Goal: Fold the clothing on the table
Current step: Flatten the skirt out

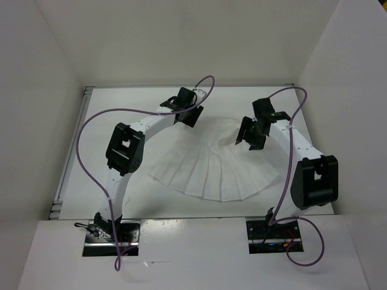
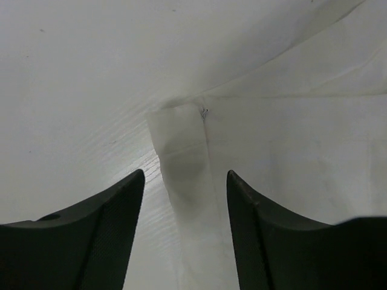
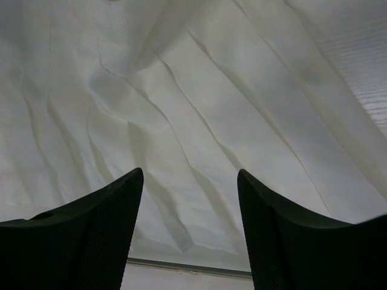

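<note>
Two arm bases [image 1: 112, 234], white table [image 1: 236, 99], pleated clothing [image 1: 221, 166], white walls [image 1: 181, 36]

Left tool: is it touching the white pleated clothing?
Cannot tell. The left wrist view shows the left tool open, astride a corner of the clothing, but not whether its tips press the fabric or hover.

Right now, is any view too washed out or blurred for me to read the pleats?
Top external: the light is even, but the white clothing barely separates from the white table, so the pleats look faint. Left wrist: the cloth edge is sharp, while the fingers are dark and soft, with a shadow between them. Right wrist: the creases are clearly shaded, with no glare.
</note>
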